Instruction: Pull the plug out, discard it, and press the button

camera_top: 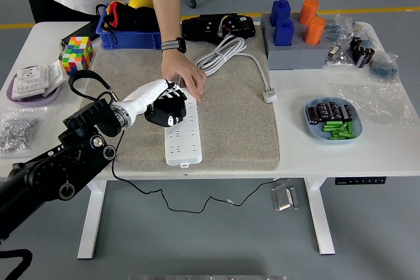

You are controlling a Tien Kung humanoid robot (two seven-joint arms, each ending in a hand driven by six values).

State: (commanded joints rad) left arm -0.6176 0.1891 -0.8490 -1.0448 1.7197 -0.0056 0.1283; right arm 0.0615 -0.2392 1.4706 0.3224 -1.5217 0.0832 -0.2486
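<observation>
A white power strip (182, 137) lies on the grey mat (230, 116), its far end under a person's hand (184, 75) that presses it down. My left hand (165, 104) reaches in from the left with white fingers curled around a black plug (167, 113) that sits at the strip's upper part. The strip's white cable (223, 54) coils at the mat's back. The strip's button is hidden under the hands. My right arm is out of view.
A Rubik's cube (77, 54) and a blue bin (128, 32) stand at the back left. A grey block with blue and orange cylinders (294, 31) is at the back right. A blue dish of small parts (333, 120) sits at the right.
</observation>
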